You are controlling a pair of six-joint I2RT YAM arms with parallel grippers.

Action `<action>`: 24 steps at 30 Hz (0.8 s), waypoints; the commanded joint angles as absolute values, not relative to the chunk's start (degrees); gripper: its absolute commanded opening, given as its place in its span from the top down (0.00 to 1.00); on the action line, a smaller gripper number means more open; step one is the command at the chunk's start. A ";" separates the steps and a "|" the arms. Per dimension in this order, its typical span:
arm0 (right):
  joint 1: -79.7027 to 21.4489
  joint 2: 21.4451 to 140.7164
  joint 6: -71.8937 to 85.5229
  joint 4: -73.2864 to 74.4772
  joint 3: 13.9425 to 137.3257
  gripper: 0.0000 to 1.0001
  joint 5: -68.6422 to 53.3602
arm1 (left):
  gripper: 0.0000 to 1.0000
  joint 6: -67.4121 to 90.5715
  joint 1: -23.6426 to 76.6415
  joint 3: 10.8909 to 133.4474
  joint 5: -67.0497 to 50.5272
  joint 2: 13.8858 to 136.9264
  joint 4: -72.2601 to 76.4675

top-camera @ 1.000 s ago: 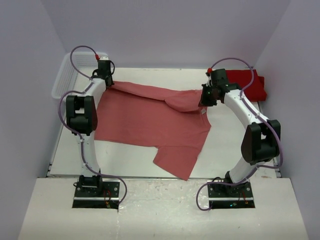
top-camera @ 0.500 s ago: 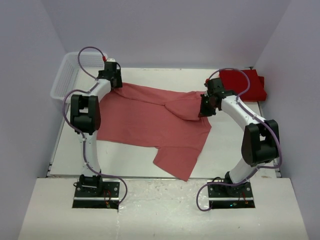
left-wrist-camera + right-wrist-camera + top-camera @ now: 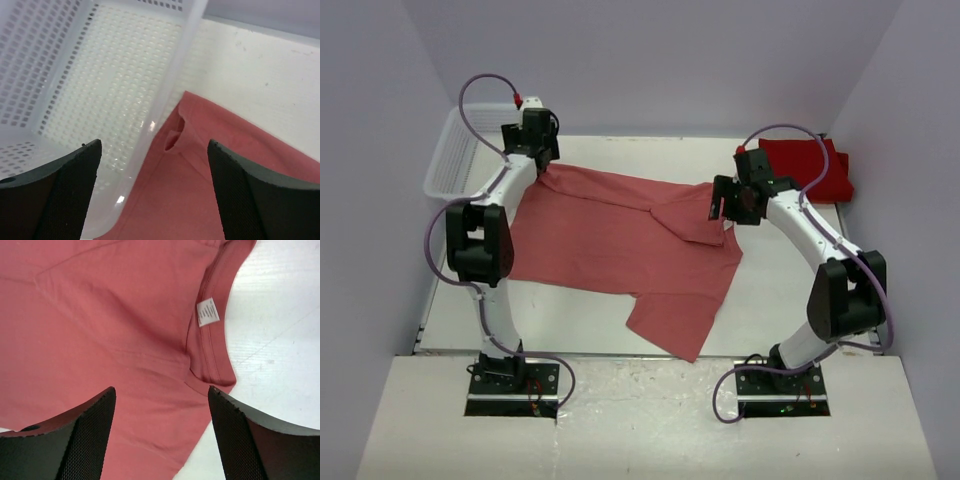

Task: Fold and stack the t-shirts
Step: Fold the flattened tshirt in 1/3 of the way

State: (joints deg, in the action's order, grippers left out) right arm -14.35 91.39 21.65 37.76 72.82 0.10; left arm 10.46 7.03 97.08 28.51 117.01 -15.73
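**Both grippers open over the spread salmon shirt**

Top view: The salmon-red t-shirt (image 3: 620,235) lies spread across the middle of the white table (image 3: 790,290). A flap is folded over near its collar end on the right, and one sleeve points toward the near edge. Its far-left corner reaches the white mesh basket (image 3: 455,150) that stands at the table's far-left corner. The left gripper (image 3: 542,160) hangs over that corner of the shirt. The right gripper (image 3: 723,203) hangs over the collar end. The folded deep red t-shirts (image 3: 815,168) sit in the far-right corner, apart from the salmon one.

Left wrist view: The two black fingers (image 3: 65,195) stand wide apart with nothing between them. Below the gap, the shirt's edge lies against the foot of the basket's wall. A small pucker of cloth stands up just beside that wall. Bare table shows beyond the shirt on the right.

Right wrist view: Here too the fingers (image 3: 250,440) are spread wide and hold nothing. The shirt lies flat beneath them, with its ribbed neckline curving along the right side. A small white label (image 3: 207,312) sits just inside the collar. The bare table lies to the right of the neckline.
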 commanded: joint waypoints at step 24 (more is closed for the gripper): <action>-17.05 109.23 24.60 27.16 76.10 1.00 -19.25 | 1.00 15.64 9.05 105.37 -23.03 130.76 -10.55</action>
